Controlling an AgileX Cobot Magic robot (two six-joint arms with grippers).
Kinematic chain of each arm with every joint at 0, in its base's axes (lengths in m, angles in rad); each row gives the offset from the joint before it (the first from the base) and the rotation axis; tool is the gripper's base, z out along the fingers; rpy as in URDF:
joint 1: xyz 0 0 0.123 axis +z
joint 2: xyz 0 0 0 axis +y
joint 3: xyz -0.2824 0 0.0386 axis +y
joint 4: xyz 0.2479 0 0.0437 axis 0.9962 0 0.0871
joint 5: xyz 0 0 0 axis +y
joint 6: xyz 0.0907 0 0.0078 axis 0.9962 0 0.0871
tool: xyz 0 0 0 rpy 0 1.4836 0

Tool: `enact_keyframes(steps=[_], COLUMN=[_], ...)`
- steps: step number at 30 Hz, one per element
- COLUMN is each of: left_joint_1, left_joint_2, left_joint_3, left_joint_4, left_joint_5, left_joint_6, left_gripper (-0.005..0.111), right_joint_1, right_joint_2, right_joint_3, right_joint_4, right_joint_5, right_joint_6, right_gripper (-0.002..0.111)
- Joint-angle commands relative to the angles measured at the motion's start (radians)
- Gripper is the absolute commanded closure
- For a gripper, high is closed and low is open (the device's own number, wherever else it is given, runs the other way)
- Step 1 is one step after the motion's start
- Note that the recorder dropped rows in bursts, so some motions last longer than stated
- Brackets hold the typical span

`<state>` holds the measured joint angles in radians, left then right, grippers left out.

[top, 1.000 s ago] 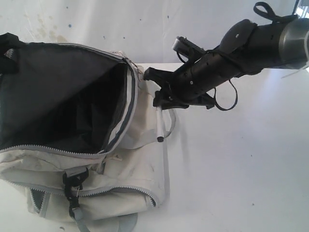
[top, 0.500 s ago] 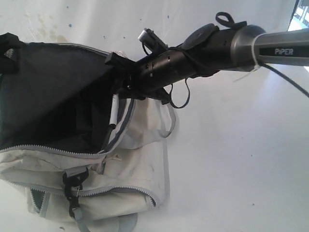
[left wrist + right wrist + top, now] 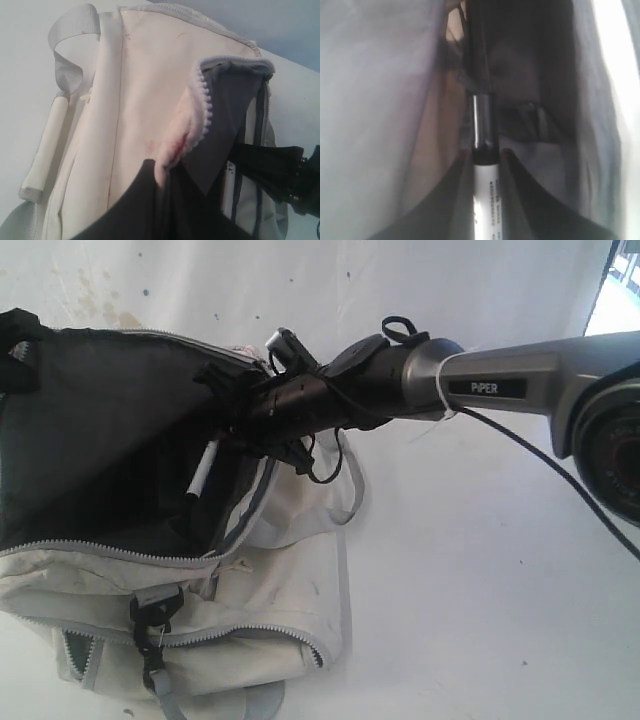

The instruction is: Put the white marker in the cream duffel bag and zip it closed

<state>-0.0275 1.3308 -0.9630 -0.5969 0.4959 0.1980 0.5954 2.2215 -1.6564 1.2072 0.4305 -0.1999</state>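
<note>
The cream duffel bag [image 3: 270, 600] lies on its side with its main zipper open and the dark lining showing. My right gripper [image 3: 218, 435] reaches over the opening from the right, shut on the white marker [image 3: 204, 468]. The marker hangs black cap down inside the mouth of the bag. In the right wrist view the marker [image 3: 484, 195] sits between the two fingers, its cap pointing into the dark interior. My left gripper [image 3: 165, 172] is shut on the zipper-edged flap of the duffel bag [image 3: 135, 75] and holds it up.
The bag rests on a white table [image 3: 480, 570]. A black clip [image 3: 152, 625] and a second grey zipper [image 3: 250, 632] run across the bag's near side. A grey strap [image 3: 70, 45] and a padded cream handle [image 3: 47, 145] lie beside the bag.
My right arm has swung left with the marker, from beside the bag's right edge to over the dark opening. The left gripper has kept its hold on the flap.
</note>
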Motion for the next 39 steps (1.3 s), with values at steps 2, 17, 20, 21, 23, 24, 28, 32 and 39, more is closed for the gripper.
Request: enact_keyframes(steps=[2, 17, 20, 21, 23, 24, 28, 32, 39], left_joint_1=[0.005, 0.005, 0.005, 0.005, 0.005, 0.005, 0.005, 0.003, 0.003], left_joint_2=[-0.011, -0.011, -0.011, -0.011, -0.011, -0.011, -0.011, -0.011, -0.011], left_joint_3=[-0.004, -0.004, -0.004, -0.004, -0.004, -0.004, -0.004, -0.004, -0.004], left_joint_4=[-0.007, -0.007, -0.007, -0.007, -0.009, -0.016, -0.146, -0.295, -0.328], left_joint_5=[-0.006, -0.004, 0.020, 0.020, 0.026, 0.026, 0.053, 0.117, 0.257], left_joint_6=[0.002, 0.028, 0.071, 0.088, 0.141, 0.151, 0.330, 0.522, 0.725], left_gripper=[0.106, 0.106, 0.106, 0.106, 0.105, 0.106, 0.106, 0.106, 0.101], right_joint_1=[0.015, 0.009, -0.012, -0.035, -0.086, -0.104, -0.178, -0.220, -0.267], right_joint_2=[0.028, 0.033, 0.012, 0.001, -0.016, -0.020, -0.054, -0.080, -0.088], right_joint_3=[-0.034, -0.093, -0.093, -0.093, -0.093, -0.093, -0.093, -0.093, -0.093], right_joint_4=[0.031, 0.029, -0.025, -0.070, -0.125, -0.136, -0.207, -0.336, -0.392], right_joint_5=[-0.051, 0.114, 0.239, 0.296, 0.428, 0.475, 0.640, 0.674, 0.736], right_joint_6=[-0.006, -0.008, -0.008, -0.008, -0.002, -0.002, -0.014, -0.004, -0.004], right_gripper=[0.106, 0.039, 0.042, 0.044, 0.047, 0.048, 0.055, 0.058, 0.058])
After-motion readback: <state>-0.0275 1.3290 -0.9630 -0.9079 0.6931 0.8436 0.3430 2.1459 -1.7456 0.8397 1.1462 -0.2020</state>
